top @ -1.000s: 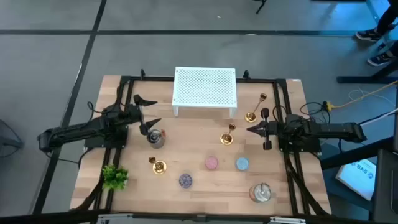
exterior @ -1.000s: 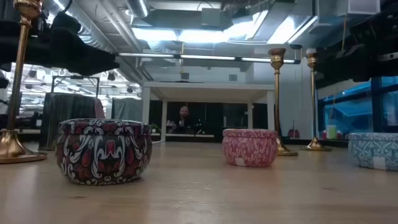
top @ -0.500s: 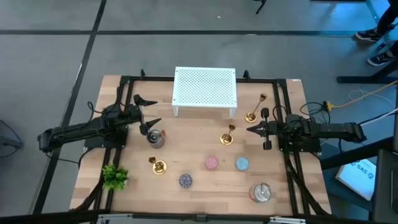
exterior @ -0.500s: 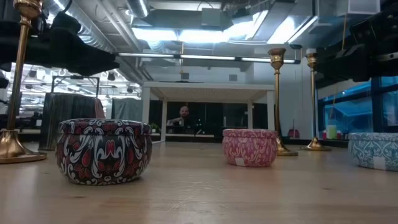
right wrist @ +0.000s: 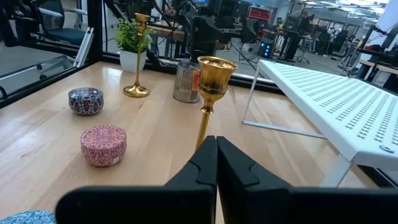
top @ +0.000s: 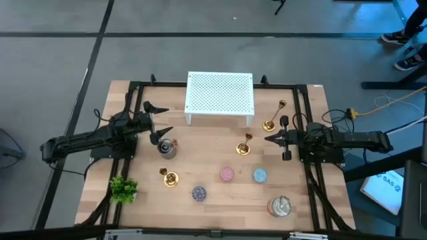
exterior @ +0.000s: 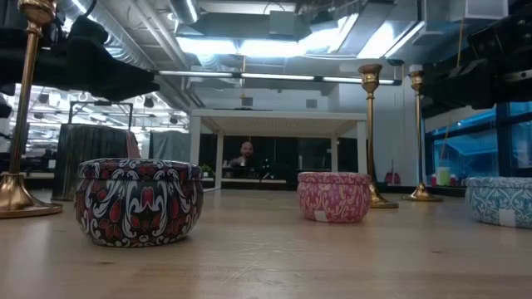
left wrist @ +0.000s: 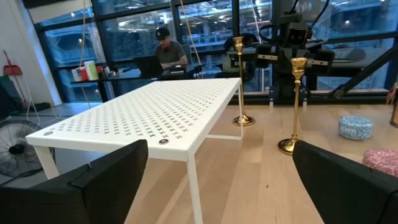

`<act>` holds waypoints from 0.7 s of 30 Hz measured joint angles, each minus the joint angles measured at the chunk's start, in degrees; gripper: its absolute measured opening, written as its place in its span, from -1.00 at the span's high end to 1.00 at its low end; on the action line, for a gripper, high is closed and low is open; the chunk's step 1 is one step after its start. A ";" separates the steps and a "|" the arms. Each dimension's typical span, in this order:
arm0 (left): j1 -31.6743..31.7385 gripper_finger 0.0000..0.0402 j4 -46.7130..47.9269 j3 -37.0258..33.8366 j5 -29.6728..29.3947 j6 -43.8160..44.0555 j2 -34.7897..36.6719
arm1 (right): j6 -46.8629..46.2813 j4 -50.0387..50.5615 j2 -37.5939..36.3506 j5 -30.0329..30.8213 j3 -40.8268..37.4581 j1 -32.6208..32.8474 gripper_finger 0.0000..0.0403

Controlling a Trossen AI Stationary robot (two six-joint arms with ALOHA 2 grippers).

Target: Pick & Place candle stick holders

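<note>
Three gold candle stick holders stand upright on their round bases on the wooden table: one at the far right (top: 272, 119), one in the middle (top: 245, 145) and one at the near left (top: 168, 177). My left gripper (top: 159, 120) is open and empty, left of the white rack; its fingers show wide apart in the left wrist view (left wrist: 217, 186). My right gripper (top: 269, 139) is shut and empty, just right of the middle holder. That holder's cup (right wrist: 215, 70) stands straight ahead of the shut fingers (right wrist: 216, 163), which hide its base.
A white perforated rack (top: 220, 97) stands at the far middle. A silver tin (top: 167, 148) stands by my left gripper, another (top: 279, 207) at the near right. Pink (top: 227, 175), blue (top: 259, 175) and dark patterned (top: 199, 194) tins and a small plant (top: 123, 189) stand near the front.
</note>
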State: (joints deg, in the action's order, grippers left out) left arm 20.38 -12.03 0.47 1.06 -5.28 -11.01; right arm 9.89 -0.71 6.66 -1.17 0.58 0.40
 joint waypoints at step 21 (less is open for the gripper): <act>-0.01 -0.99 0.00 0.00 0.00 0.00 -0.02 | -5.54 -0.04 0.00 -0.42 0.00 0.00 1.00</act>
State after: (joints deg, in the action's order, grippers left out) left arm 20.38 -12.03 0.47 1.06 -5.28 -11.03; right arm 4.36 -0.75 6.66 -1.58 0.58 0.40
